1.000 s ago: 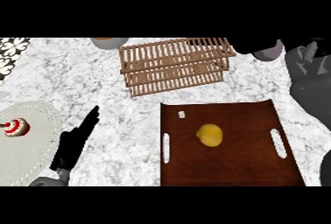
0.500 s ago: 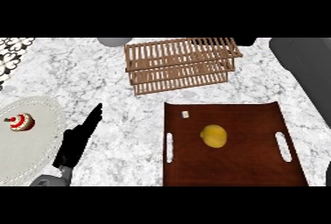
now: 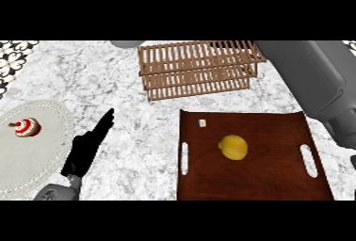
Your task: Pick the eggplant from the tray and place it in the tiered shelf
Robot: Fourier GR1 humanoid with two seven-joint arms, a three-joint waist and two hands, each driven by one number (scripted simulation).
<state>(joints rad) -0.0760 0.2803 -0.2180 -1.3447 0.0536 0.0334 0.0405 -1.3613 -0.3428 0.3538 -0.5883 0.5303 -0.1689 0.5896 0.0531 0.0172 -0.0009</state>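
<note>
One yellow fruit (image 3: pixel 233 147) (our "eggplant") sits untouched on the tray (image 3: pixel 278 186). Our right forearm (image 3: pixel 313 80) has swung in beside the shelf (image 3: pixel 198 68), its fingers unseen; left hand (image 3: pixel 87 150) rests, fingers straight, on the bench (image 3: pixel 83 80).

Right forearm (image 3: pixel 313 80) ran off the right edge, hand unseen; plate (image 3: pixel 28 155) cut by left edge.

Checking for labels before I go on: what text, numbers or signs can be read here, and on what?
None can be read.
A small pale tag lies on the brown tray near its far left corner; any marking on it is too small to read.
</note>
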